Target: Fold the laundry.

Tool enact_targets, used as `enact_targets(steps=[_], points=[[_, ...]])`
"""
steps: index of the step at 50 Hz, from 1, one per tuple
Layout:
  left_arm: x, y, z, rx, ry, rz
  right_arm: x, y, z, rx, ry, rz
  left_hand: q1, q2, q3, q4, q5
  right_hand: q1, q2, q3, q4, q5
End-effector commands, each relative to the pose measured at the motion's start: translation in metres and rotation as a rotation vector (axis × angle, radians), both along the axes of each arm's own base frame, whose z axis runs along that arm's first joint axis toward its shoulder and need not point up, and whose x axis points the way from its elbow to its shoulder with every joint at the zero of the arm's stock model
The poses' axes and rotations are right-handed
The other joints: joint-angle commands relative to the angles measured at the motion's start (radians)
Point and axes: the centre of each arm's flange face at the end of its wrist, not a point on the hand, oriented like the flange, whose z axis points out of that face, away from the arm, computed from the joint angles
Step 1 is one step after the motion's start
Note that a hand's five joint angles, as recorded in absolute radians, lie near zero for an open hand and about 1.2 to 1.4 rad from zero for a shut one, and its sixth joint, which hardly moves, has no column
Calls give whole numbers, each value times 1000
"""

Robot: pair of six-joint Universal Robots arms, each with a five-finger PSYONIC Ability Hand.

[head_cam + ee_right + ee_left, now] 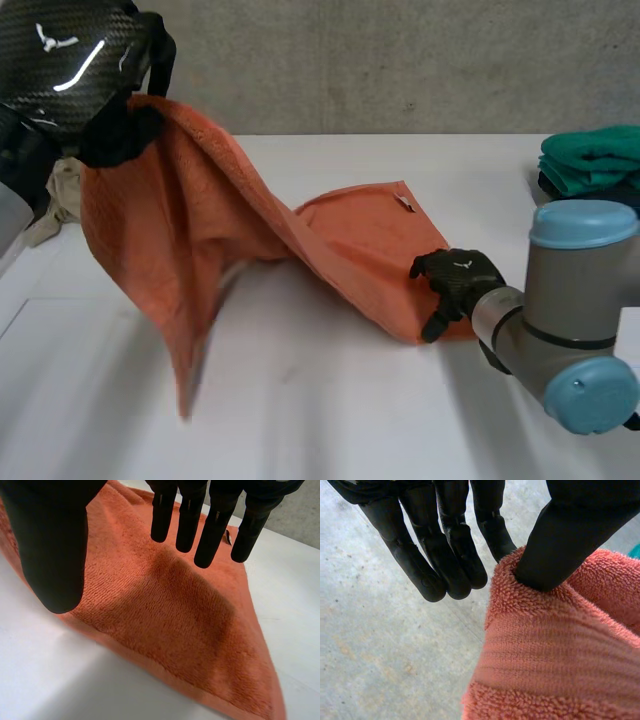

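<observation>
An orange towel (360, 240) has one end lifted high at the left, and its other end lies flat on the white table (330, 400). My left hand (120, 135) holds the raised end. In the left wrist view its thumb (560, 545) presses into the towel's edge (555, 650) beside straight fingers (455, 565). My right hand (458, 278) rests at the near right corner of the flat part. In the right wrist view its fingers (215, 535) are straight and spread over the towel (170, 610), with the thumb (55, 555) held apart.
A stack of folded green and dark cloths (592, 160) sits at the table's far right edge. A beige cloth (60, 200) lies at the far left, behind the raised towel. My right arm's elbow (580, 320) stands over the near right of the table.
</observation>
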Motion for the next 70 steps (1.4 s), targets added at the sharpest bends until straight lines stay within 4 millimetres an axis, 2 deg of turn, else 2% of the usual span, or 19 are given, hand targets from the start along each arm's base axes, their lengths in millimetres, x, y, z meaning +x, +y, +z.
enact_targets(steps=[1, 14, 18, 25, 30, 34, 39, 42, 43, 46, 47, 50, 51, 54, 58, 61, 63, 67, 70], points=[[0, 2, 13, -33, 14, 19, 8, 8, -12, 46, 14, 18, 234, 199, 210, 201, 244, 6, 2, -122, 22, 46], [-6, 13, 30, -41, 27, 8, 1, 27, -2, 97, -80, 0, 234, 199, 210, 201, 244, -79, -82, -207, -62, -39], [-10, 18, 34, -49, 34, -3, 5, 37, -5, 105, -117, 7, 234, 199, 210, 201, 244, -214, -218, -342, -198, -174], [-17, 23, 43, -61, 35, -10, 17, 57, -8, 117, -169, 0, 234, 199, 210, 201, 244, -217, -221, -345, -201, -178], [-17, 28, 52, -65, 53, 0, 23, 47, -13, 58, -188, -71, 234, 199, 210, 201, 244, -188, -192, -316, -172, -148], [-16, 31, 61, -80, 71, 12, 23, 25, -20, -16, -163, -153, 234, 199, 210, 201, 244, -39, -42, -167, -22, 1], [-10, 37, 73, -109, 97, 30, 8, -3, -18, -104, -81, -278, 234, 199, 210, 201, 244, 944, 941, 816, 961, 984], [-8, 36, 71, -106, 89, 38, -6, -17, -4, -170, -66, -336, 234, 199, 210, 201, 244, 946, 942, 818, 962, 985], [-5, 32, 69, -95, 80, 52, -19, -27, 18, -242, -79, -376, 234, 199, 210, 201, 244, 946, 942, 818, 962, 985], [-1, 23, 61, -63, 65, 81, -44, -45, 60, -369, -97, -417, 234, 199, 210, 201, 244, 946, 942, 818, 962, 985], [3, 15, 51, -28, 44, 103, -58, -54, 88, -452, -91, -404, 234, 199, 210, 201, 244, 946, 942, 818, 962, 985], [10, -1, 33, 34, 10, 140, -75, -60, 113, -505, -21, -326, 234, 199, 210, 201, 244, 946, 942, 818, 962, 985], [17, -13, 18, 79, -12, 164, -83, -59, 121, -491, 43, -245, 234, 199, 210, 201, 244, 946, 942, 818, 962, 985], [25, -29, -4, 150, -40, 187, -92, -55, 130, -448, 121, -132, 234, 199, 210, 201, 244, 946, 942, 818, 962, 985], [32, -53, -54, 320, -91, 186, -105, -39, 141, -279, 204, -7, 234, 199, 210, 201, 244, 946, 942, 818, 962, 985], [29, -62, -79, 403, -118, 169, -108, -35, 139, -185, 234, 36, 234, 199, 210, 201, 244, 946, 942, 818, 962, 985], [23, -74, -108, 496, -141, 156, -106, -34, 135, -123, 283, 100, 234, 199, 210, 201, 244, 946, 942, 818, 962, 985], [16, -97, -128, 520, -170, 163, -98, -46, 129, -151, 362, 176, 234, 199, 210, 201, 244, 946, 942, 818, 962, 985], [8, -130, -115, 398, -140, 180, -85, -64, 133, -242, 393, 204, 234, 199, 210, 201, 244, 946, 942, 818, 962, 985]])
